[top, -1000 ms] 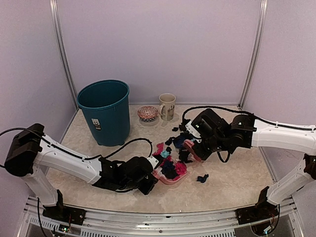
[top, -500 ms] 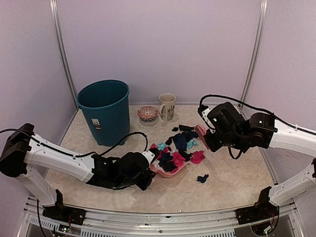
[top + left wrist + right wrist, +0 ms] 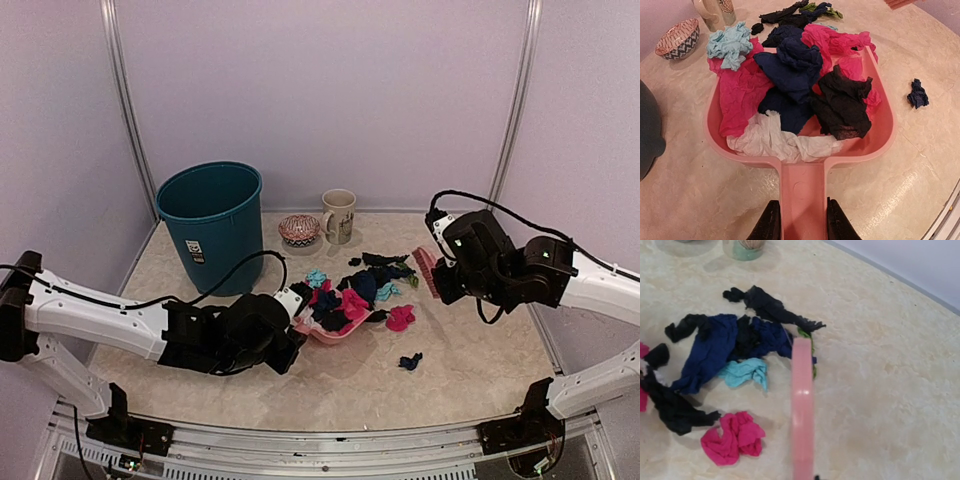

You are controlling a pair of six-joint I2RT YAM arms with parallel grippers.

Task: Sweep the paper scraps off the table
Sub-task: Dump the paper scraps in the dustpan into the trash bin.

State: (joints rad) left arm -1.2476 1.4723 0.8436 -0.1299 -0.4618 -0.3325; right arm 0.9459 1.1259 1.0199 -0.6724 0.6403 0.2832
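1. Surroundings. I saw a teal bin (image 3: 212, 225) standing at the far left of the worktop (image 3: 470, 370). A patterned bowl (image 3: 299, 230) and a mug (image 3: 339, 215) stood side by side to its right, near the back wall. All three were beyond the work area and apart from the arms. The bowl and mug were the nearest things behind the scraps.

2. Left claw (image 3: 802, 222). Its fingers pinched the handle of the pink dustpan (image 3: 802, 190), one on each side. The pan was held with its handle raised off the worktop. Its long axis ran from the handle at the claw outwards, with the mouth facing the mug and the loose scraps.

3. Scraps (image 3: 790, 75).
- Pink, navy, black, white and pale blue pieces filled the pan, spilling over its open mouth.
- More navy, black, teal and green pieces lay in a loose cluster (image 3: 730, 347) on the worktop just past the mouth.
- A pink scrap (image 3: 400, 318) lay to the right of the pan.
- One navy scrap (image 3: 409, 361) lay alone, nearer the front.

4. Right claw (image 3: 445, 282). It was pressed together on the pink brush (image 3: 428, 272). The brush sat at the right edge of the loose cluster. In the right wrist view it appeared blurred and edge-on, as a narrow strip running straight away from the camera, with its far end by the green scrap (image 3: 808, 335).
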